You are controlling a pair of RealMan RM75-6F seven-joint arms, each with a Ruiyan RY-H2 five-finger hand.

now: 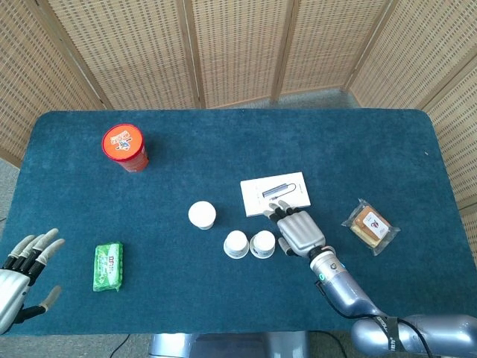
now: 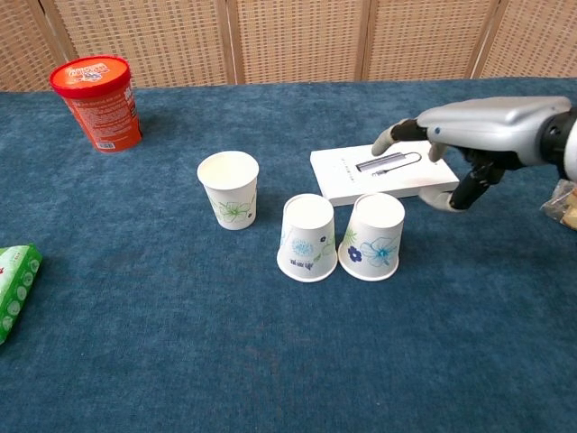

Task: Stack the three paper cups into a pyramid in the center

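Paper cups: two inverted cups (image 2: 309, 237) (image 2: 374, 235) stand side by side, about touching, at frame centre; a third cup (image 2: 229, 188) stands upright, apart to their left.
Right hand (image 2: 476, 129): fingers released and spread, grasping nothing, raised right of the pair over the white box (image 2: 383, 174).
Left hand (image 1: 24, 268): fingers apart, empty, at the lower left edge of the head view.
Risk: the third cup must be flipped and set across both bases; an off-centre placement would likely tip it or push the pair apart.
Surroundings: red tub (image 1: 125, 148) upper left, green packet (image 1: 108, 266) lower left, wrapped snack (image 1: 370, 225) at right, all on the blue counter (image 1: 358, 142).
Obstruction: only the box sits close behind the pair.
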